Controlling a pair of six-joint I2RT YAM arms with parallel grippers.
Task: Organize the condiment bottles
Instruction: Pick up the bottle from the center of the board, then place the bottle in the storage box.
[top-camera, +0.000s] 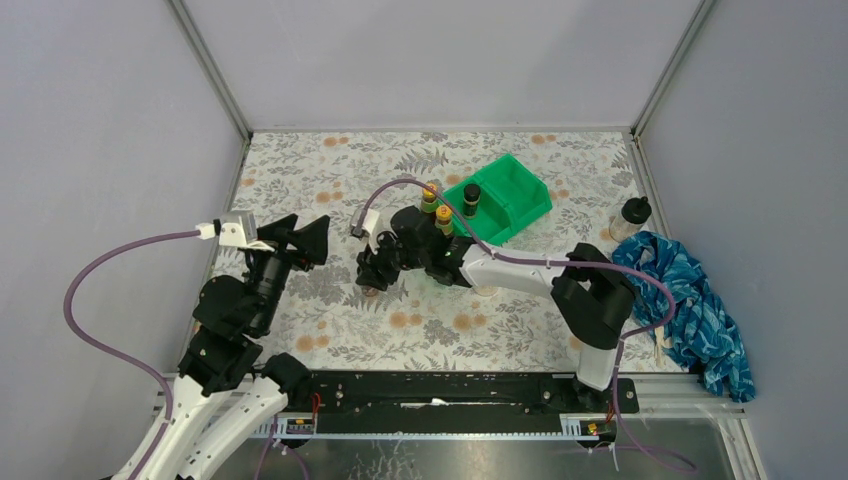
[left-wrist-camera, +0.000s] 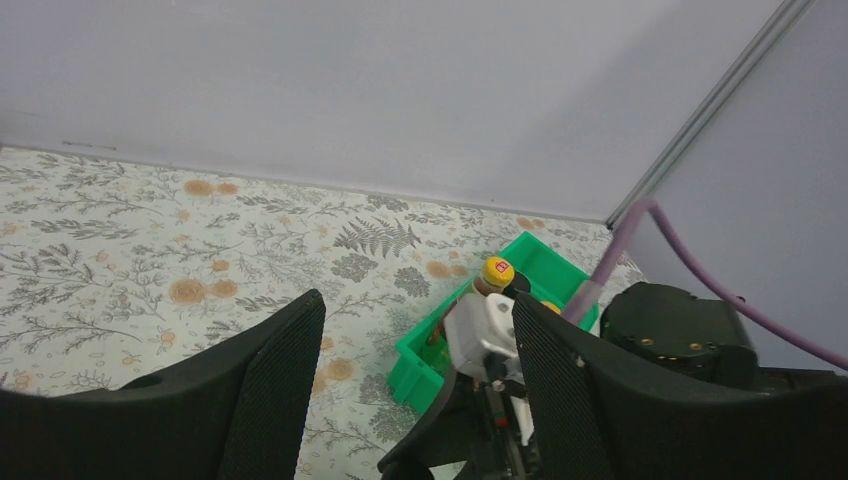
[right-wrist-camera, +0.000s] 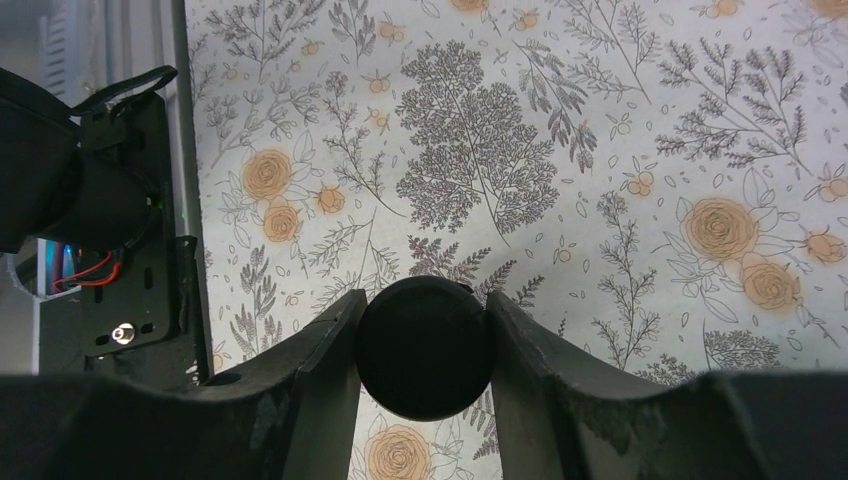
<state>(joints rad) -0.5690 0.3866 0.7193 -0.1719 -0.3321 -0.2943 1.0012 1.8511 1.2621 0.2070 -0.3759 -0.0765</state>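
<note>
Right gripper (right-wrist-camera: 424, 308): fingers clamped on the round lid of a black-capped jar (right-wrist-camera: 424, 352), centre of the top view (lifted or resting, unclear). Left gripper (top-camera: 303, 240): fingers apart, empty, left of centre. Green bin (top-camera: 520, 195), upper centre: upper yellow-capped bottle (top-camera: 429, 192) and lower yellow-capped bottle (top-camera: 444, 217) at its left end, dark jar (top-camera: 471, 192) just right of them. Clear black-lidded jar (top-camera: 632, 213): far right, beside blue cloth (top-camera: 695, 300).

I see two tall bottles (top-camera: 429, 190) and a short jar (top-camera: 471, 193) in the bin (top-camera: 520, 185), another jar (top-camera: 632, 213) right of it, cloth (top-camera: 690, 300) nearer right, my held jar (right-wrist-camera: 423, 360) nearer left.
</note>
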